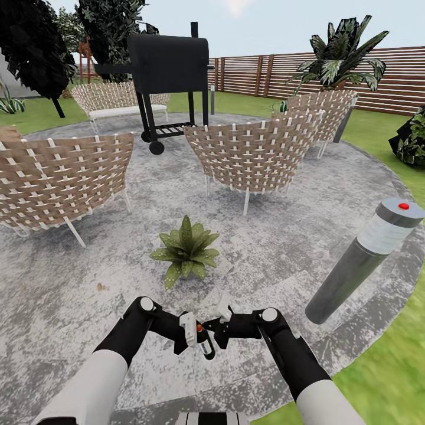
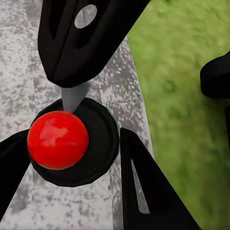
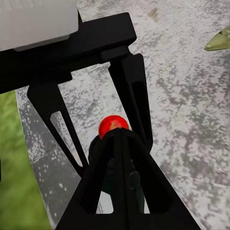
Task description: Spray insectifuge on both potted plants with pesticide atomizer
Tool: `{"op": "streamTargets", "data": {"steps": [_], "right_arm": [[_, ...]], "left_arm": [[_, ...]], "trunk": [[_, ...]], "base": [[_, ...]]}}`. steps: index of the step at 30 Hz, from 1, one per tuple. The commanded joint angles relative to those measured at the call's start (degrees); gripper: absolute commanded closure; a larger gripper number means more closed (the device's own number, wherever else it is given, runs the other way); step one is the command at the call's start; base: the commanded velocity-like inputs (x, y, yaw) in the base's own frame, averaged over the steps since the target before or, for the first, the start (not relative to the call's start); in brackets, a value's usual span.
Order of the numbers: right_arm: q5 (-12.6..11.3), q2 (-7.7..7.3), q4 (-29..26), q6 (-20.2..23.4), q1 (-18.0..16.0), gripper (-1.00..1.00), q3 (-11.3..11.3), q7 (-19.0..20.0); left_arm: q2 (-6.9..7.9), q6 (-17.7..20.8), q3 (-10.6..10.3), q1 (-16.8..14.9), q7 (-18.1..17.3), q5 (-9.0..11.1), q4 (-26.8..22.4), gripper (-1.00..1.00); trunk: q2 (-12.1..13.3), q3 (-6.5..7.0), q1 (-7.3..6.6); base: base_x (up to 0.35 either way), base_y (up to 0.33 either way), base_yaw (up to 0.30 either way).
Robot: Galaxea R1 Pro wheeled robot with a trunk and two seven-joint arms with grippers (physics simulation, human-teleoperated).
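Pesticide atomizer clamped between both claws, left claw and right claw, arms bent inward.

Flat, even daylight fills the head view, with a pale bright patch in the sky at the far top as the one hint of a source. Shadows are faint: only soft dark smudges lie under the woven chairs and the potted plant. The stone patio shows no glare. Wide-angle distortion bends the scene at the edges, so the bollard lamp on the right leans strongly and the fence curves. Renders look slightly soft and low in detail. In both wrist views the close black fingers are smooth and unshaded, and the red ball carries pale blotchy highlights.
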Motion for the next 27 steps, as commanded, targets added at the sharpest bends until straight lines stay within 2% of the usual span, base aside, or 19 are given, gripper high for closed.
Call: {"op": "streamTargets", "data": {"steps": [1,8,12,14,17,20,23,24,26,27], "right_arm": [[0.12,-0.01,-0.10,0.53,-0.02,1.00,-0.02,0.25],[0.12,-0.13,-0.09,0.53,-0.02,1.00,-0.01,0.26],[0.12,-0.13,-0.16,0.53,-0.02,1.00,0.06,0.26],[0.12,-0.13,-0.19,0.56,-0.02,1.00,0.15,0.27],[0.12,-0.13,-0.30,0.61,-0.02,1.00,0.28,0.28],[0.12,-0.13,-0.28,0.61,-0.02,1.00,0.32,0.27],[0.17,-0.16,-0.19,0.61,-0.02,1.00,0.24,0.26],[0.19,-0.26,-0.19,0.61,-0.02,-1.00,0.17,0.30],[0.20,-0.41,-0.22,0.58,-0.02,-1.00,0.07,0.36],[0.30,-0.55,-0.22,0.55,-0.02,-1.00,-0.01,0.29]], "left_arm": [[-0.11,-0.26,0.36,-0.03,-0.26,-0.44,-0.05,1.00],[-0.04,-0.11,0.36,-0.03,-0.11,-0.46,0.01,1.00],[1.20,-0.09,0.58,0.02,0.03,-1.15,0.35,1.00],[3.31,-0.07,0.55,0.05,0.09,-1.46,0.49,1.00],[7.28,0.05,0.49,0.11,1.16,-2.51,0.66,1.00],[10.03,0.09,0.51,0.20,2.03,-3.86,0.86,1.00],[12.95,0.09,0.61,0.29,2.18,-4.17,0.91,1.00],[13.87,0.11,0.62,0.46,2.19,-4.20,0.91,1.00],[15.49,0.19,0.70,1.65,2.20,-4.21,0.87,1.00],[16.90,0.18,0.76,2.50,2.23,-4.22,0.89,1.00]], "trunk": [[-0.02,-0.05,-0.01],[-0.02,-0.05,-0.01],[-0.02,-0.05,-0.01],[-0.02,-0.05,-0.01],[-0.02,-0.05,-0.01],[-0.02,-0.05,-0.01],[-0.02,-0.05,-0.01],[-0.02,-0.05,-0.01],[-0.02,-0.05,-0.01],[-0.02,-0.05,-0.01]], "base": [[0.000,0.000,0.000],[0.000,0.000,0.000],[0.000,0.000,0.000],[0.000,0.000,0.000],[0.000,0.000,0.000],[0.000,0.000,0.000],[0.000,0.000,0.000],[0.000,0.000,0.000],[0.000,0.000,0.000],[0.000,0.000,0.000]]}}
